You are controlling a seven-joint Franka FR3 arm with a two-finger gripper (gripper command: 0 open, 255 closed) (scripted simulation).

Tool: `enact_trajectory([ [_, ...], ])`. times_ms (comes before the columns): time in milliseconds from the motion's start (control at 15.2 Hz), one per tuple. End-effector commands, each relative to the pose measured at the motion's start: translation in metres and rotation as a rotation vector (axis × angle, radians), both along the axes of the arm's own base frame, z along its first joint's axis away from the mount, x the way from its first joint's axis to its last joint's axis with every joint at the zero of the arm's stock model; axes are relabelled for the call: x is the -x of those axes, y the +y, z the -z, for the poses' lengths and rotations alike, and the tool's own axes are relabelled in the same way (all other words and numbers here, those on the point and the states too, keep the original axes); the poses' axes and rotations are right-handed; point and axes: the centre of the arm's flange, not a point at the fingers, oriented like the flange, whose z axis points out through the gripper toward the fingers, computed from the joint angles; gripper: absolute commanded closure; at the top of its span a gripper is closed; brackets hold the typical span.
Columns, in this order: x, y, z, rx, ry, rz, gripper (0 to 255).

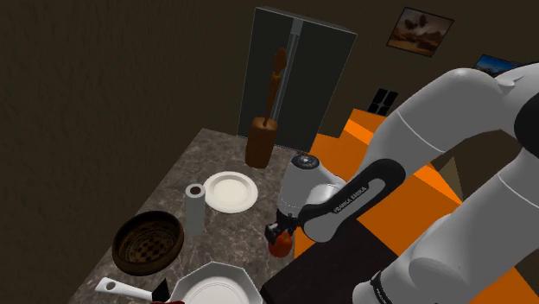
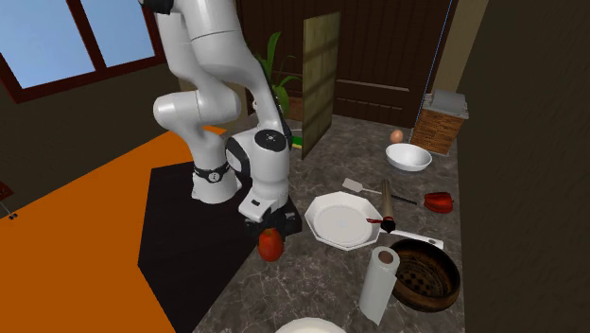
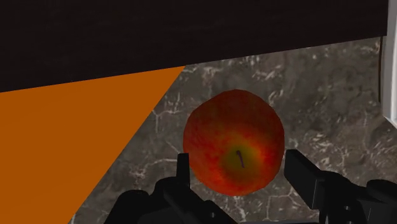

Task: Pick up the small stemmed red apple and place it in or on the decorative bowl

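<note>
The small red apple [image 3: 234,141], stem up with a yellow-green patch around it, rests on the dark marble counter [image 3: 331,83] close to its edge. In the shoulder view the apple [image 1: 281,246] sits just under my black gripper [image 1: 278,233]. My gripper [image 3: 238,162] is open, one finger on each side of the apple; the right finger stands slightly off it. The second exterior view has the gripper [image 2: 269,225] right above the apple [image 2: 271,245]. The decorative bowl [image 1: 147,242] is brown with a patterned inside, further along the counter, also visible as the bowl [image 2: 427,276].
A paper towel roll [image 1: 195,207] and a round white plate [image 1: 230,191] stand between apple and bowl. An octagonal white plate [image 2: 342,219] lies close to the apple. A white bowl [image 2: 408,156] and a red pepper [image 2: 438,201] lie further off. Orange floor [image 3: 63,146] lies beyond the counter edge.
</note>
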Motion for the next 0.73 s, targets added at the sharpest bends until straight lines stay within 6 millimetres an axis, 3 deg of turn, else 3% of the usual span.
enact_trajectory([
  [0,0.000,-0.001,-0.010,-0.001,0.001,0.001,255],
  [660,0.000,-0.001,-0.063,-0.001,0.001,0.001,255],
])
